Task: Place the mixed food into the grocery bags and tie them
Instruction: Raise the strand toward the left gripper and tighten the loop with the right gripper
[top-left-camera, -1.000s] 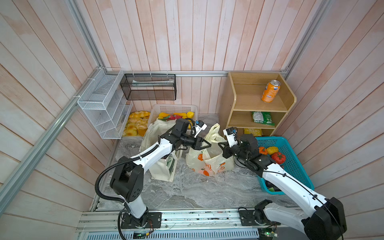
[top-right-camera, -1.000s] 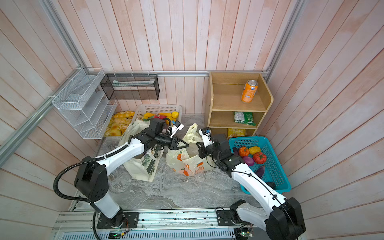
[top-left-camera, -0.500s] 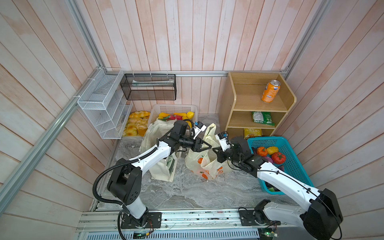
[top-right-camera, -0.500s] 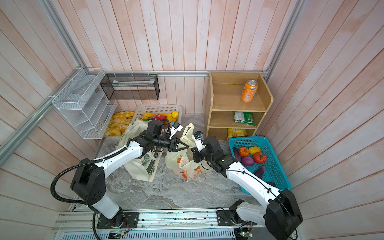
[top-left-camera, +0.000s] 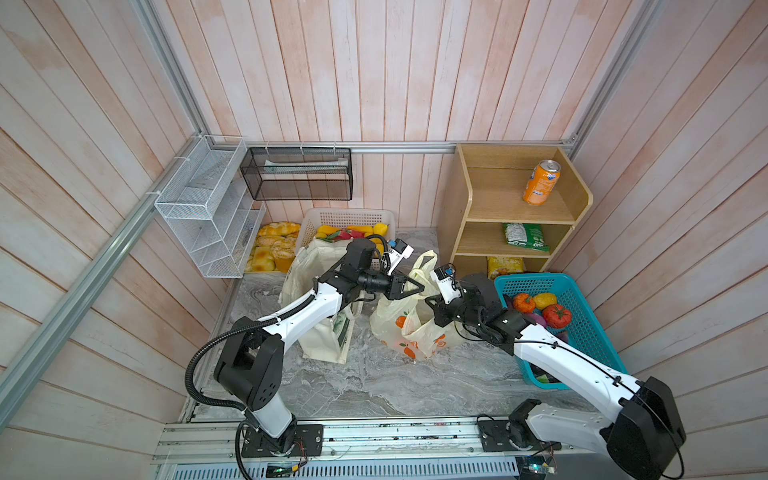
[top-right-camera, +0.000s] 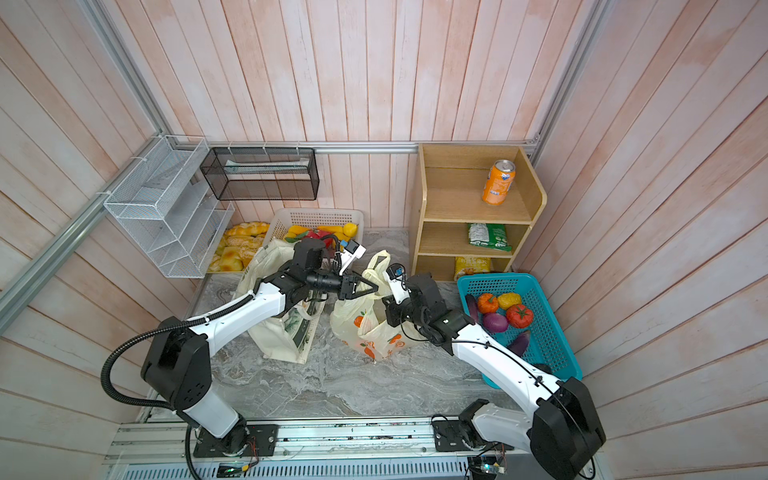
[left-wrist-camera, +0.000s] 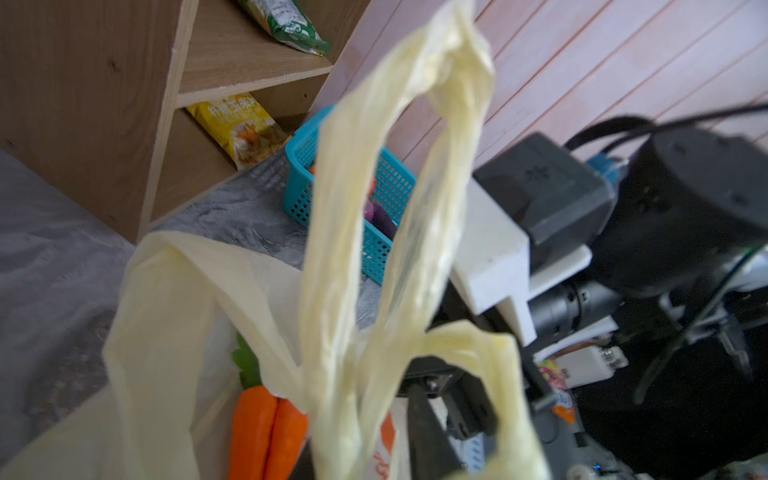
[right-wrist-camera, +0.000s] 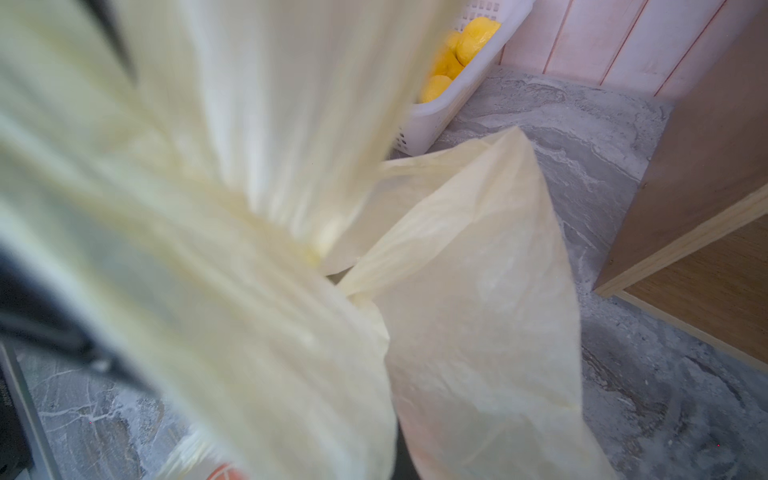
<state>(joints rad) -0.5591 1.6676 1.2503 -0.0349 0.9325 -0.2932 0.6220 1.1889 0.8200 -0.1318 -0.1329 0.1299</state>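
Observation:
The pale-yellow plastic grocery bag (top-left-camera: 399, 332) (top-right-camera: 365, 332) printed with oranges stands mid-floor. The cream cloth tote (top-left-camera: 324, 340) (top-right-camera: 274, 336) stands to its left. Two orange toy carrots (left-wrist-camera: 266, 432) with green tops lie inside the plastic bag. My left gripper (top-left-camera: 422, 286) (top-right-camera: 376, 287) reaches over the bag's mouth, its fingers closing on one loop handle (left-wrist-camera: 345, 208), which stands up beside it. My right gripper (top-left-camera: 433, 309) (top-right-camera: 388, 311) is shut on the other handle (left-wrist-camera: 478, 345). Bag plastic (right-wrist-camera: 478, 291) fills the right wrist view and hides its jaws.
A wooden shelf (top-left-camera: 465, 216) at the back right holds an orange soda can (top-left-camera: 540, 183), a green packet (top-left-camera: 525, 237) and a yellow packet. A blue basket (top-left-camera: 590, 332) of toy vegetables stands right. A white basket (top-left-camera: 345, 218), bread and wire racks line the back left.
My right gripper has pulled its handle left and toward the front, over the bag's middle. The left gripper's fingers, spread before, are closing on the upright handle.

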